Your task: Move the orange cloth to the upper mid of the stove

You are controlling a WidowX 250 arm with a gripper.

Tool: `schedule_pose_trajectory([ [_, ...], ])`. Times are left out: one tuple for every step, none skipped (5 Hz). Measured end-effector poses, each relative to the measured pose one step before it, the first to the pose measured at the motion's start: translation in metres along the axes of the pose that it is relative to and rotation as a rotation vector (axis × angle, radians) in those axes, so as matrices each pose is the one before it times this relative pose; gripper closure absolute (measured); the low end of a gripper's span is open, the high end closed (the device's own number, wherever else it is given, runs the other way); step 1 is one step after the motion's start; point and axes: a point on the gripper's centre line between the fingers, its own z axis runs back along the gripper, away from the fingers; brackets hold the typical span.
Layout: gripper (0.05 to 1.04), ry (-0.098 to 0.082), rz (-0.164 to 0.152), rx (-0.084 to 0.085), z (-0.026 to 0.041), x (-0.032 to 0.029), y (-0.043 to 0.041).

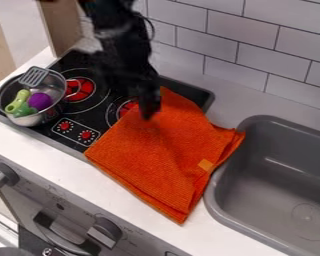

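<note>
The black gripper (149,106) hangs down at the upper middle of the camera view, low over the back-left part of the orange cloth (159,157). Whether it touches the fabric I cannot tell. The cloth lies spread over the right side of the black stove (92,107), covering part of a red burner, and its front and right parts rest on the white counter up to the sink's edge. Its far corner is on the stove's back right.
At the stove's left stands a metal pot (37,118) holding a grey slotted spatula (34,76), a purple toy (40,101) and a green toy (20,106). The grey sink (219,192) is on the right; a tiled wall (239,30) runs behind.
</note>
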Motion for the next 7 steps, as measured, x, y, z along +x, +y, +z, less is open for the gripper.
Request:
schedule_pose_trajectory([
  [0.132,0.0093,-0.0116,0.0123,-0.00558,0.00129,-0.01941],
  [0.367,-0.0067,0.0039,0.0060,-0.01183,0.00326,-0.00896],
  [0.667,0.0496,-0.0007,0.0007,-0.01176,-0.00433,-0.00193],
  [0.884,0.0200,0.0120,-0.0121,-0.00083,-0.00165,-0.00143],
  [1.011,-0.0188,0.0184,0.0067,0.00014,0.00261,0.00098],
  [1.030,-0.0232,0.0230,0.0167,-0.00276,0.00225,0.00145],
  [1.030,-0.0342,0.0057,-0.0028,-0.02174,0.01900,0.02379],
])
